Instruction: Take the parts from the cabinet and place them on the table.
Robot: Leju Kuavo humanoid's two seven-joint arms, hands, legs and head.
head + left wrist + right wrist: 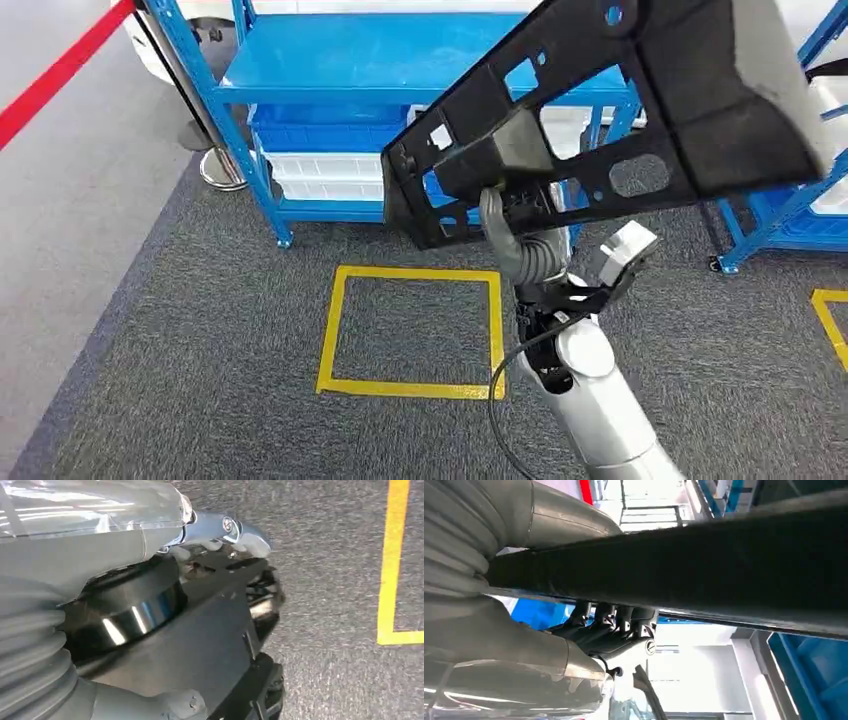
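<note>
The large black plastic part (620, 110) is closest to the camera, held high in the air and tilted, in front of the blue shelf cabinet (400, 80). The right hand (515, 200) grips it from below, with its fingers (614, 622) closed around the edge. The left hand (150, 605) is seen from its wrist camera, over grey carpet (200, 350); I cannot tell its state. A yellow square (412, 332) is marked on the carpet, left of the right arm.

The part (600, 110) I hold is matt black moulded plastic. My arm (600, 400) is smooth, silvery and glossy. The rack (400, 70) is blue painted metal with a sheen. The carpet (200, 350) is rough, grey and matt.
</note>
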